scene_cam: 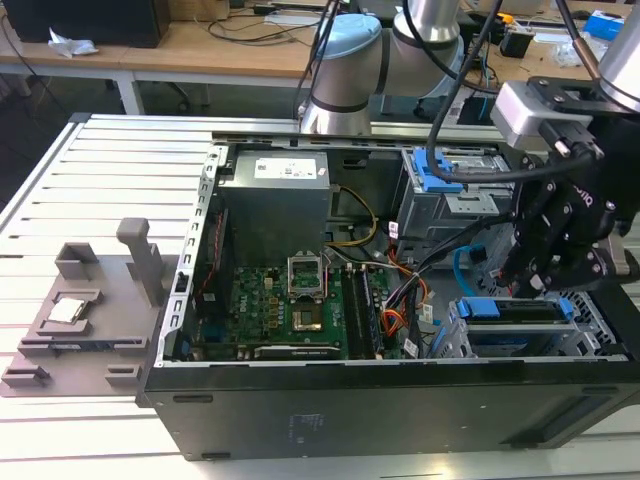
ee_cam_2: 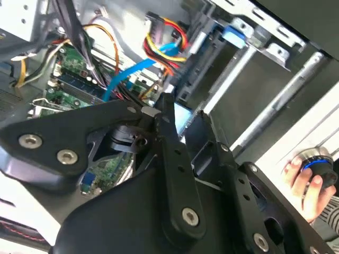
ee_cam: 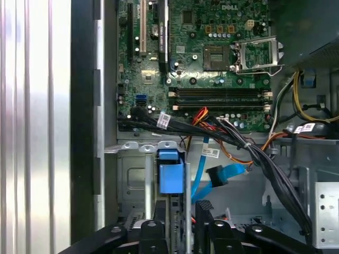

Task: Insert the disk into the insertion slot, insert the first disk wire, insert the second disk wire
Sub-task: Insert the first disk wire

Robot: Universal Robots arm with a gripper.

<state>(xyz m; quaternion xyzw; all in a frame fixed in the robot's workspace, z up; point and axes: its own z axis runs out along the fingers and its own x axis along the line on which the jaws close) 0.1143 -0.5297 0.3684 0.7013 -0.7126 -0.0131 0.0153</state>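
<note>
From my station I read the gripper point(scene_cam: 540, 285) as open over the thin upper edge of the disk point(ee_cam: 170, 174), a silver-grey hard drive clipped in a bright blue plastic frame. In the first wrist view one blue frame end juts out just beyond the jaws. Directly below the jaws, the disk sits partly down in the insertion slot point(scene_cam: 452, 338), a silver perforated sheet-metal cage barely wider than it.

I judge that seating the disk is the step in hand. To do it well, I keep the drive square to the cage walls and press straight down without twist, so the frame rides both sides evenly.

The second disk wire point(ee_cam: 203, 159), a flat light blue cable, and the first disk wire point(ee_cam: 201, 114), a red, orange and black strand bundle, lie loose beyond the jaws toward the green circuit board point(ee_cam: 153, 79). I want both kept out of the slot's mouth.
</note>
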